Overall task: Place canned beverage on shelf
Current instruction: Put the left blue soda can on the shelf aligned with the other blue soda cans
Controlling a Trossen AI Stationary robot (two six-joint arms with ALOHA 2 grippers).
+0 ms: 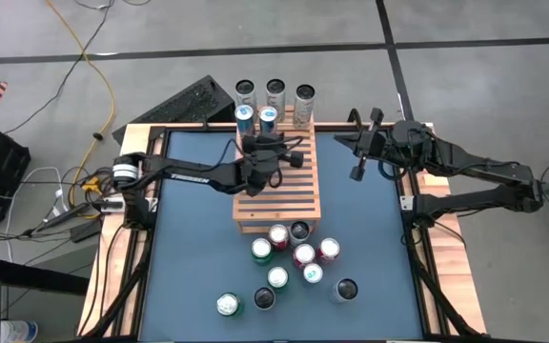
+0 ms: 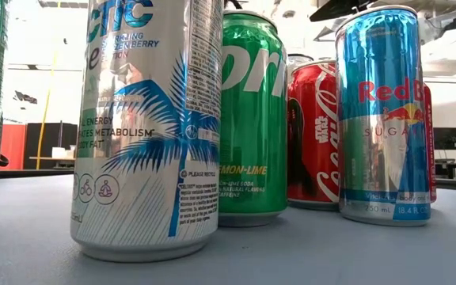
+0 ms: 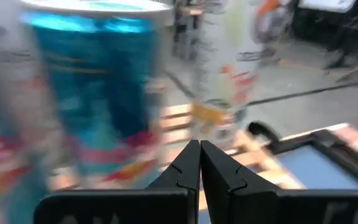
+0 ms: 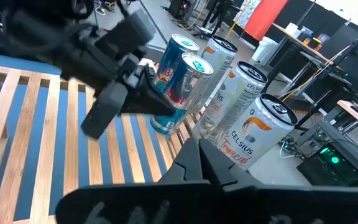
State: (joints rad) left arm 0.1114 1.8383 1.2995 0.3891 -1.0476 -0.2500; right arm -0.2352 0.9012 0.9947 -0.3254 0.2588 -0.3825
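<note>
The slatted wooden shelf (image 1: 276,191) lies mid-table. Two blue cans (image 1: 244,116) (image 1: 268,118) stand upright on its far end, also seen from the right wrist as blue cans (image 4: 178,87). My left gripper (image 1: 254,143) (image 3: 199,152) is shut, level over the shelf, with its tips right beside the nearer blue can (image 3: 86,93). My right gripper (image 1: 358,145) (image 4: 197,149) is shut on nothing, raised at the table's far right. My left gripper's shut fingertips (image 4: 145,87) stand level beside the nearer blue can (image 4: 163,99), coming from the table's left. The can stands upright on the shelf. I cannot tell whether the tips touch it.
Three white Celsius cans (image 1: 275,91) stand in a row on the shelf's far end. Several loose cans (image 1: 294,257) stand on the blue table top near the shelf's near end, among them a Sprite can (image 2: 252,119) and a Red Bull can (image 2: 382,119).
</note>
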